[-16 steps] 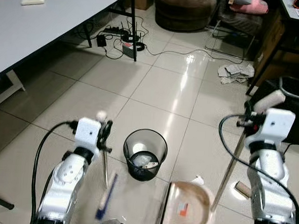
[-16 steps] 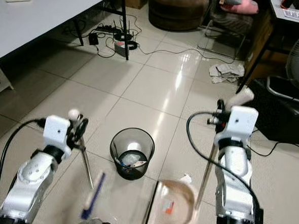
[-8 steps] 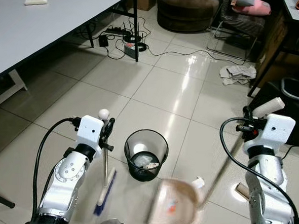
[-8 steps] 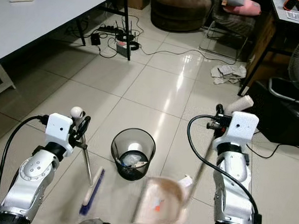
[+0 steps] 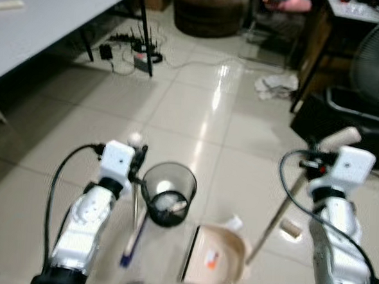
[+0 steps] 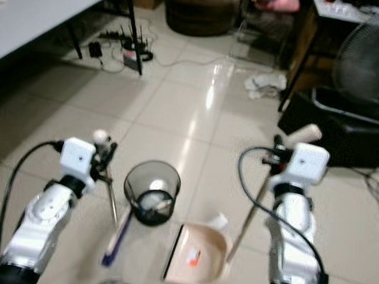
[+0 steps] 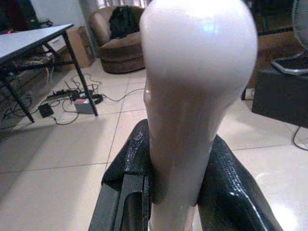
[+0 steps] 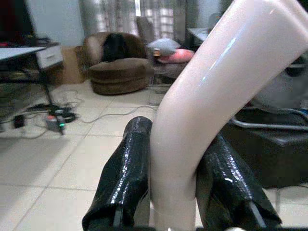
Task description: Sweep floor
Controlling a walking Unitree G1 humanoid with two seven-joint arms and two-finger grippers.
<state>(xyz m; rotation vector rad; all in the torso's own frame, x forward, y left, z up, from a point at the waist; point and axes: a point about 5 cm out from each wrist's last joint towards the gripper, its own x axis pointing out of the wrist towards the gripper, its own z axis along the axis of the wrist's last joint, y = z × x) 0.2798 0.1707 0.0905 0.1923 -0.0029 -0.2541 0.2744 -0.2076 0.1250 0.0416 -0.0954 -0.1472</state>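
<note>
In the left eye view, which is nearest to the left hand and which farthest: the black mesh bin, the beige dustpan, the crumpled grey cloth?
1. Black mesh bin, just right of the left hand.
2. Beige dustpan, on the floor farther right, nearer the robot.
3. Crumpled grey cloth, far ahead by the dark table leg.

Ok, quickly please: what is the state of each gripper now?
Left gripper: closed on the broom handle.
Right gripper: closed on the dustpan handle.
</note>
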